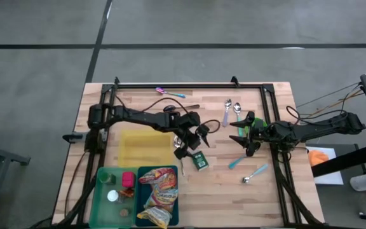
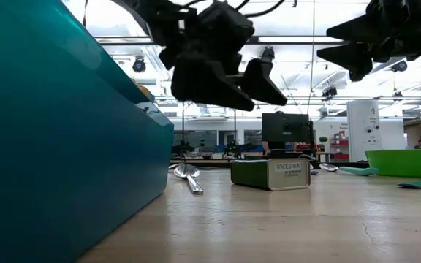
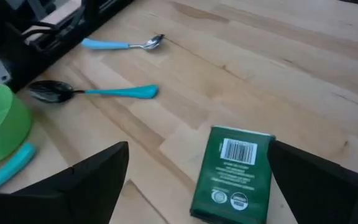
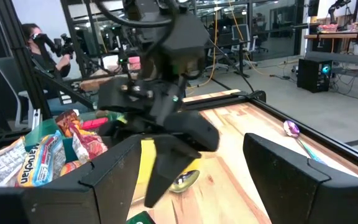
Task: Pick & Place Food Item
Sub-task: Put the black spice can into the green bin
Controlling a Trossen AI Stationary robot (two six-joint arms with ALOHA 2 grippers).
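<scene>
Tin (image 3: pixel 232 174) flat on table (image 1: pixel 234 184) beside teal bin (image 1: pixel 159 197), directly under left gripper (image 1: pixel 191 141), fingers spread wide and empty for straddling; right gripper (image 1: pixel 248 135) parked apart, open, empty.

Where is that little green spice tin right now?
From above, the green spice tin lies flat on the wooden table near its middle, just under the left end effector, right of the teal bin.

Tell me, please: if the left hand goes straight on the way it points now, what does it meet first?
Probably the green spice tin, lying flat on the table just ahead of the open left hand.
</scene>
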